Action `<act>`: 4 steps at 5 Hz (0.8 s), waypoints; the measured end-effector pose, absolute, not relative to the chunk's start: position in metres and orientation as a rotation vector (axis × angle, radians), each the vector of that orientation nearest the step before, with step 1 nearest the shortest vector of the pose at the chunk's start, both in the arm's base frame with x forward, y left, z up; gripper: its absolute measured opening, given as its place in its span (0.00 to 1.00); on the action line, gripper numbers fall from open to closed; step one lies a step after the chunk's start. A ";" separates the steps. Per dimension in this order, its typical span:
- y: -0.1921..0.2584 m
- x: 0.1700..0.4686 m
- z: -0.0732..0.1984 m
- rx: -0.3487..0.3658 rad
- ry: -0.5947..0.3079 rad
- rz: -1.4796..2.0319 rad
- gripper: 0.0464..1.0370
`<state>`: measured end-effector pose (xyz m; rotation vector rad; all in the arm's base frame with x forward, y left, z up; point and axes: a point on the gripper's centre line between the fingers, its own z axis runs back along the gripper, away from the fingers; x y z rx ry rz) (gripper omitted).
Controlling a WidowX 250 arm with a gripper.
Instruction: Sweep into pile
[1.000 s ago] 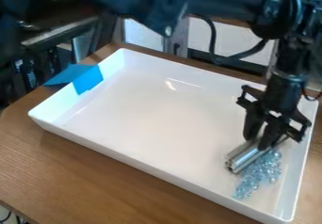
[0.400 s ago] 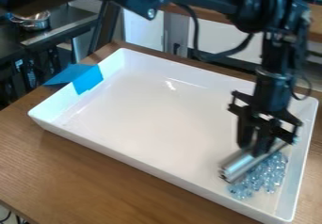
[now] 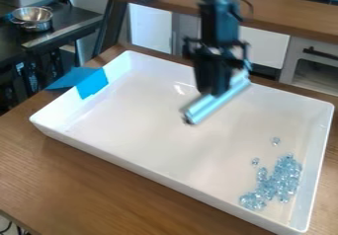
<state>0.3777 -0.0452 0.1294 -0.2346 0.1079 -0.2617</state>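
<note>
The black gripper [image 3: 214, 92] hangs over the back middle of the white tray [image 3: 151, 167], shut on a shiny metal bar [image 3: 218, 99]. The bar slants from lower left to upper right and appears raised above the tray floor. Pale blue glassy pieces [image 3: 284, 177] lie in an uneven cluster in the tray's right front corner. Two stray pieces sit apart from it: one piece [image 3: 255, 161] just to the upper left, another piece [image 3: 276, 141] farther back.
Blue tape [image 3: 92, 83] covers part of the tray's left rim. The tray stands on a wooden table [image 3: 79, 179]. Behind at the left, a metal bowl [image 3: 31, 18] rests on a dark stove, and a wooden counter [image 3: 290, 17] runs along the back.
The gripper has lifted away from the right front corner and moved back and left, carrying the bar. The blue pieces it partly covered are now uncovered, two of them apart.
</note>
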 end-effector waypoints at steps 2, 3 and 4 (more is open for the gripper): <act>0.041 0.374 0.133 -0.220 0.083 -0.198 0.28; 0.065 0.388 0.126 -0.135 0.001 -0.154 0.28; 0.089 0.399 0.105 -0.055 -0.041 -0.083 0.28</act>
